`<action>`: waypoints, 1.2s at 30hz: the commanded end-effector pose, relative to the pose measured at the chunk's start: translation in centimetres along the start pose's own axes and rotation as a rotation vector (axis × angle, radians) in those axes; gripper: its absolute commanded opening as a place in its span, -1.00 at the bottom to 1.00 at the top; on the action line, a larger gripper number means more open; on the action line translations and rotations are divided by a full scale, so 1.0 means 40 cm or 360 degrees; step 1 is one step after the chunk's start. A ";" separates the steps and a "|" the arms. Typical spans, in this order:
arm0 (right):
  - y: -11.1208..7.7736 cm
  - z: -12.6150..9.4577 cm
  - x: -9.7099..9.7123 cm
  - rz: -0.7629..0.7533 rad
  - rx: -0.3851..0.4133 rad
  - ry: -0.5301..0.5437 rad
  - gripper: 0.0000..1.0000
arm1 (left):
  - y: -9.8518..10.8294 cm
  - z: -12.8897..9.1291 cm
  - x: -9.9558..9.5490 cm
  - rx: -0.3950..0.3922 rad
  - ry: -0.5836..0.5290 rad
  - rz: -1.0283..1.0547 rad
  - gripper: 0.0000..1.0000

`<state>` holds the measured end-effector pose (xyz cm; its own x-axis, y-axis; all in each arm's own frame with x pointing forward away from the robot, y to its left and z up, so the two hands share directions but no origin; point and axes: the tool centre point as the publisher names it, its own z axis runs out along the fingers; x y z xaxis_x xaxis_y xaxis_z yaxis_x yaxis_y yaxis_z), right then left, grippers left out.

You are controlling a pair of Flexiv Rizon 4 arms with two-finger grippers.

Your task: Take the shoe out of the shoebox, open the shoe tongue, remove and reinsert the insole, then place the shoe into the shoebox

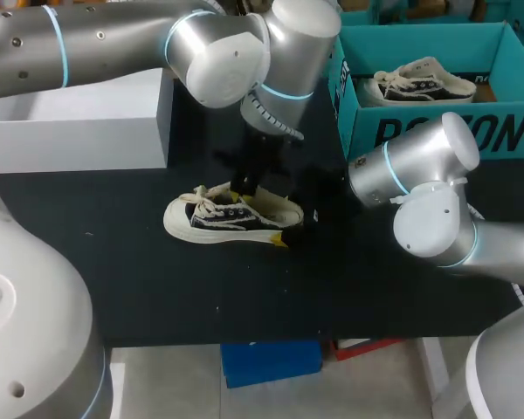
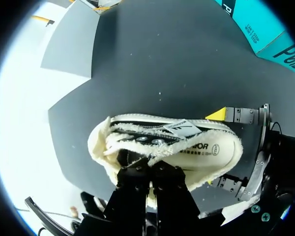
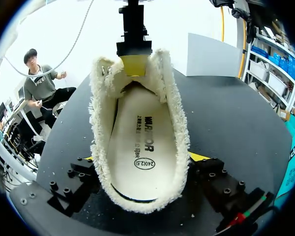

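A cream and black shoe (image 1: pixel 211 223) lies on its sole near the middle of the dark counter (image 1: pixel 157 288), toe toward the left of the frame and heel toward the right. The left arm enters from the upper left, and its pincer (image 1: pixel 243 188) hangs straight down onto the laced front of the shoe. In the left wrist view this pincer (image 2: pixel 152 169) is clenched there, with the laces crossing just ahead of it. The right arm enters from the right edge, and its pincer (image 1: pixel 290 223) grasps the heel. In the right wrist view that pincer (image 3: pixel 143 160) has one finger against each fringed side of the shoe, and the pale insole (image 3: pixel 140 142) lies flat inside. A broad strip of bare counter runs between the shoe and the counter's near edge, with more open surface toward the left. The teal shoebox (image 1: pixel 419 131) stands at the upper right, well apart from the shoe, and holds a second shoe (image 1: pixel 424 83). A white box (image 1: pixel 79 131) sits along the back edge at the upper left.
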<state>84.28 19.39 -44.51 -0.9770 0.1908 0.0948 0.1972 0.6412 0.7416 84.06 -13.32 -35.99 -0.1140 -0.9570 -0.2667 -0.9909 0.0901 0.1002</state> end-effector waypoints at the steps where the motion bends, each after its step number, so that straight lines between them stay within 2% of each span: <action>1: 0.002 0.008 -0.002 0.0003 0.0004 -0.0004 -1.00 | 0.023 -0.023 -0.033 0.0039 0.0058 0.0005 -1.00; 15: 0.002 0.008 -0.002 0.0003 0.0004 -0.0004 -1.00 | 0.033 -0.059 -0.101 0.0113 0.0174 -0.0040 -1.00; 36: 0.002 0.008 -0.002 0.0003 0.0004 -0.0004 -1.00 | 0.021 -0.042 -0.200 0.0147 0.0315 -0.0131 -1.00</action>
<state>84.29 19.41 -44.49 -0.9771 0.1907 0.0948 0.1970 0.6410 0.7419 84.37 -6.90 -32.34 -0.0240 -0.9916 -0.1272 -0.9997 0.0241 0.0003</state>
